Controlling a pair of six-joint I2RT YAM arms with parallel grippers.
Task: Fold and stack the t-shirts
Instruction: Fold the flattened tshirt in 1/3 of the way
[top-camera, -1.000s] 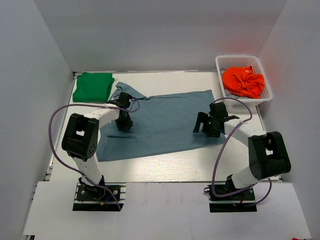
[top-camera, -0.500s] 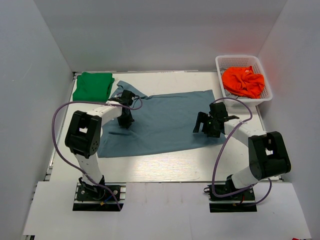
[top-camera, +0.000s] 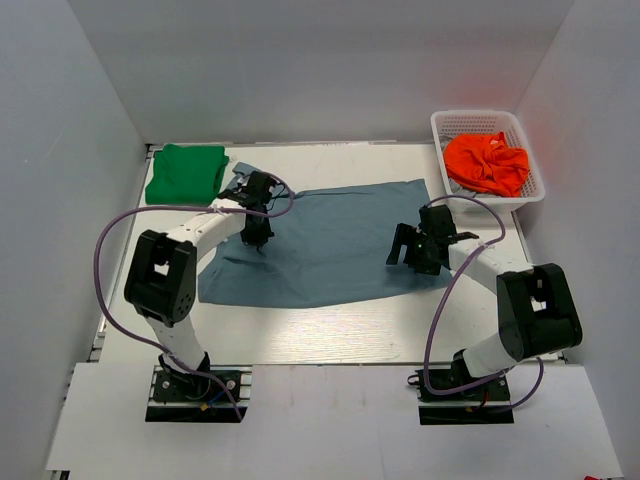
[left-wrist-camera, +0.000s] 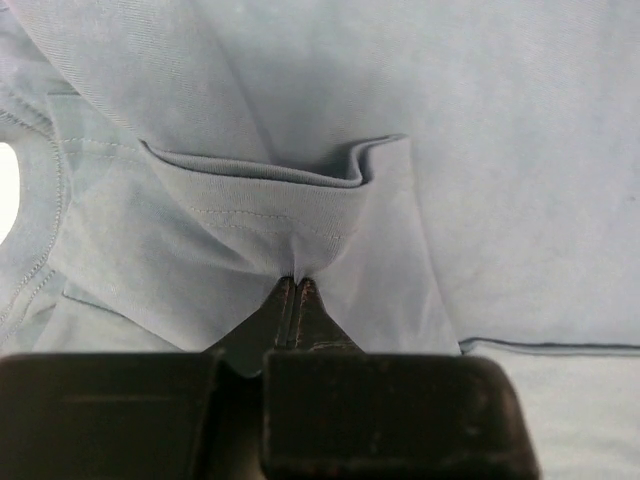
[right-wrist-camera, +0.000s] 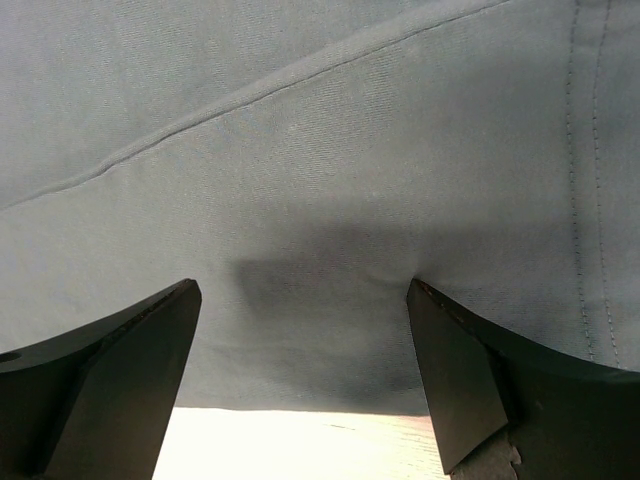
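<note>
While the left pincer (top-camera: 259, 238) is clamped shut on a raised fold of the slate-blue t-shirt (top-camera: 340, 245) in the top view, the right pincer (top-camera: 408, 250) stands wide open and grips nothing. The blue shirt is spread flat on the counter (top-camera: 330, 335) between the two pincers; its collar end is bunched up just behind the left pincer. The green t-shirt (top-camera: 186, 172) lies folded beyond the left pincer and further left, just beside the blue shirt's bunched end. A white basket (top-camera: 440, 125) holding orange cloth (top-camera: 487, 162) sits beyond the right pincer and off to its right, well apart from it.

Left wrist view: left pincer (left-wrist-camera: 297, 290) has its jaws pressed together, with a pinch of blue t-shirt (left-wrist-camera: 480, 150) caught at the tips. The cloth tents up to the pinch, and a hemmed flap curls over just ahead of it. A seam line runs across to the pincer's right.

Right wrist view: right pincer (right-wrist-camera: 302, 300) is spread, both fingers (right-wrist-camera: 120, 380) low over the blue t-shirt (right-wrist-camera: 300, 120); whether they touch it I can't tell. The shirt's edge lies between and just behind the tips, with bare counter (right-wrist-camera: 300, 440) showing nearer the wrist. A stitched hem crosses diagonally ahead.
</note>
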